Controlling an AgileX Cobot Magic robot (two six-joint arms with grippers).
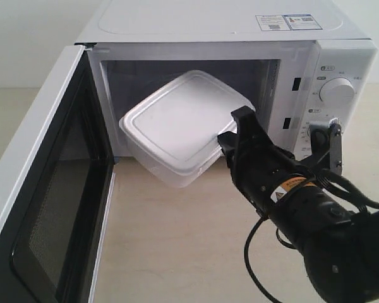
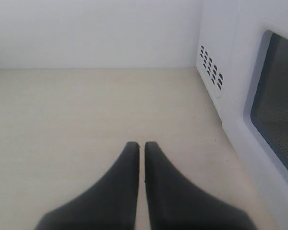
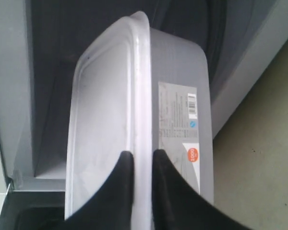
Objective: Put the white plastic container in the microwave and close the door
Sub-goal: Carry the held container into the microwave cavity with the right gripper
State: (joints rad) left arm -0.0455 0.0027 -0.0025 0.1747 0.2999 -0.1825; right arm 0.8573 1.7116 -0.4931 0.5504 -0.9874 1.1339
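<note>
The white plastic container [image 1: 180, 123] hangs tilted in the mouth of the microwave [image 1: 240, 31], half inside the cavity. My right gripper [image 1: 230, 129] is shut on the container's rim at its near right edge; in the right wrist view the two black fingers [image 3: 140, 155] pinch the lid rim of the container [image 3: 105, 105], whose label faces the camera. The door [image 1: 44, 189] stands wide open at the left. My left gripper [image 2: 141, 143] is shut on nothing, well above the tabletop beside the door [image 2: 273, 100]; it does not show in the exterior view.
The control panel with a round knob [image 1: 336, 90] is on the microwave's right, close to my right arm [image 1: 316, 221]. The beige table [image 1: 177, 246] stretches in front of the cavity. The open door blocks the left side.
</note>
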